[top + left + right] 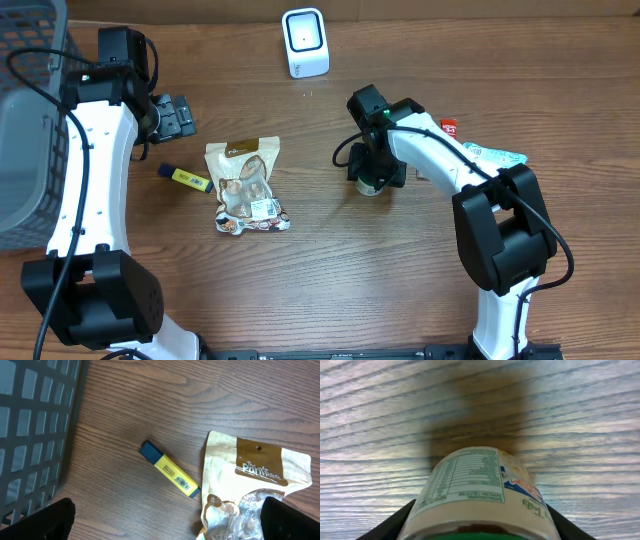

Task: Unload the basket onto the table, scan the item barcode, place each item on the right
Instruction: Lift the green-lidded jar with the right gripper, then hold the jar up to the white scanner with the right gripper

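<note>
Tub (480,490) sits on the table (330,290) between the right pincer's (376,176) jaws, which flank it closely; they grip it now. Scanner (305,42) waits well beyond that pincer: lift and scan remain yours. Left pincer (167,525) gapes wide.

Overhead, soft even light falls from above on the table (330,300). Shadows there are short and faint, and the white scanner (305,42) near the far edge looks almost washed out. The left wrist view is crisp, with glints on the pouch (235,510) foil. In the right wrist view the wood is pale with glare and smeared, and the tub (470,485) throws a dark, blurred shadow behind it.
</note>
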Robot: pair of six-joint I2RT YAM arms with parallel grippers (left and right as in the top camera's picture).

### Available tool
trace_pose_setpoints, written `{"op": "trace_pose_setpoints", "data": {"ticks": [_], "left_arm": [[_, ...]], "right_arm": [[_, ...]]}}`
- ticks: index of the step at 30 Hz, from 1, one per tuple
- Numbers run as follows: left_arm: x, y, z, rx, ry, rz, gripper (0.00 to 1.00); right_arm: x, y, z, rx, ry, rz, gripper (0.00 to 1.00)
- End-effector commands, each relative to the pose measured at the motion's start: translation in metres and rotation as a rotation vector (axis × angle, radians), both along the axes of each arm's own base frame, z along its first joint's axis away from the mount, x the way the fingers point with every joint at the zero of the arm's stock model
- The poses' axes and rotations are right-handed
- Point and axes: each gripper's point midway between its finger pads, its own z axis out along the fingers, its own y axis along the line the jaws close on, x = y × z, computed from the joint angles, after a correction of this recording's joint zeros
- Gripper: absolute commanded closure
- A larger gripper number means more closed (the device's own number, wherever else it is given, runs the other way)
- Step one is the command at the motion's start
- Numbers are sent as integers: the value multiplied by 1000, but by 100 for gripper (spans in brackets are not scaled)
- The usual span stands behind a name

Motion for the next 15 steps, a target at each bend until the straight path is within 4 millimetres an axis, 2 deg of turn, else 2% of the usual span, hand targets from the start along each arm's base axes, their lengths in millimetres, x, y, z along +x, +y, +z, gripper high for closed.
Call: {"op": "trace_pose_setpoints", "data": {"ticks": [1, 3, 6, 8, 10, 14, 15], "left_arm": [[-1, -1, 5, 13, -11, -12, 0], [-1, -1, 5, 13, -12, -12, 0], [-1, -1, 5, 13, -12, -12, 0], [-1, -1, 5, 13, -12, -12, 0], [-1, -1, 5, 13, -12, -12, 0], [-1, -1, 5, 13, -11, -12, 0], [-1, -1, 5, 13, -11, -12, 0]], "right_arm": [[10, 5, 15, 10, -23, 1, 48], [12, 7, 30, 14, -23, 2, 52], [19, 10, 72, 23, -42, 5, 53], [23, 13, 93, 34, -61, 7, 53], [27, 24, 123, 94, -89, 76, 54], [38, 33, 168, 150, -171, 90, 57], [40, 33, 174, 155, -183, 90, 57]]}}
